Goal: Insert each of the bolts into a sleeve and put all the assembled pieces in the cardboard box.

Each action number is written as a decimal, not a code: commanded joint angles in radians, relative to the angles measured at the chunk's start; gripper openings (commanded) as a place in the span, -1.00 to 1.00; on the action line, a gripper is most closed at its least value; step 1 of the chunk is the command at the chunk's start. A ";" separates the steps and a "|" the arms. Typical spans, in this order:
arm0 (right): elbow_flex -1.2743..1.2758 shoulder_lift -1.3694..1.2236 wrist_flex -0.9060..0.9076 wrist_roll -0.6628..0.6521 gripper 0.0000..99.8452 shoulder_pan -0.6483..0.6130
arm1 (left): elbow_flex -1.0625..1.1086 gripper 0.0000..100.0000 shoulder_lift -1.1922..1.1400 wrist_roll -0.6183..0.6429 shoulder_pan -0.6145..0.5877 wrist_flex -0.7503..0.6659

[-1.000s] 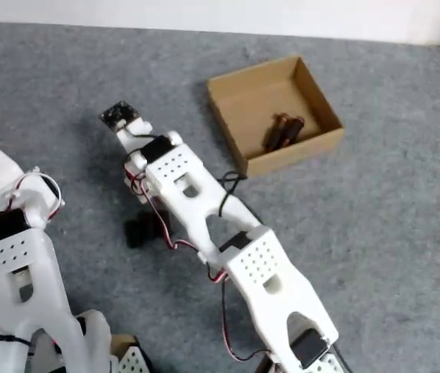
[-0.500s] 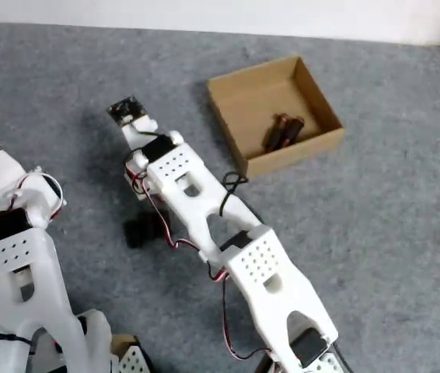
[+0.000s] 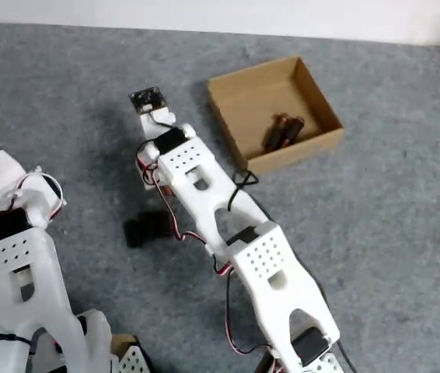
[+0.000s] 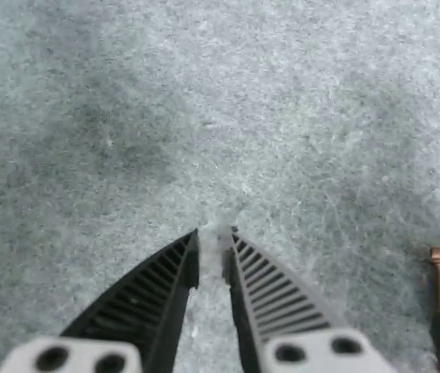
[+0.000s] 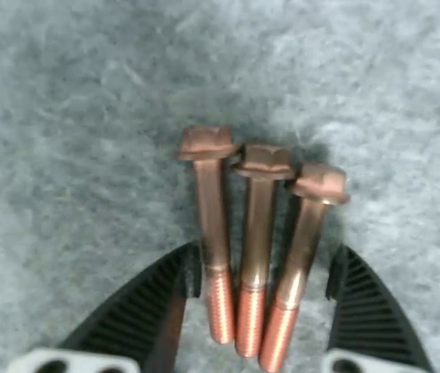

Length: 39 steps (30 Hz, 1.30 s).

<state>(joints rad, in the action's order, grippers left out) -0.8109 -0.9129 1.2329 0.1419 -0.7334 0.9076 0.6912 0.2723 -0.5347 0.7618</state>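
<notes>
Right gripper point(image 5: 265, 263), jaws wide, straddles three copper-coloured hex-head bolts point(image 5: 260, 217) lying side by side on the grey felt desk point(image 5: 64, 93). Left gripper point(image 4: 214, 247): jaws nearly closed, empty. Bolt pick-up seems in hand; next, grip all three together.

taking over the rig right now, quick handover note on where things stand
Left gripper: jaws nearly shut, empty, over bare mat.
Right gripper: jaws open, astride three bolts lying side by side on the mat.
Box: a few dark pieces inside, probably finished ones; hard to tell.
Left to do: sleeve these three bolts and box them. A dark object beside the right arm may be sleeves; cannot confirm.
</notes>
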 commanded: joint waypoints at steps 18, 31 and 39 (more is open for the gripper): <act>-0.070 0.113 0.044 0.118 -0.51 0.077 | -0.028 -0.86 0.002 -0.003 0.053 -0.003; -0.097 0.143 0.090 0.189 -0.51 0.102 | 0.004 -0.86 0.002 -0.003 0.082 -0.054; 0.031 0.145 -0.004 0.209 -0.51 0.113 | 0.005 -0.86 0.002 -0.003 0.082 -0.052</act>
<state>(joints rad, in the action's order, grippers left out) -0.8017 -0.8347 1.2758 0.3230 -0.6429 0.9168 0.6912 0.2723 -0.4749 0.7281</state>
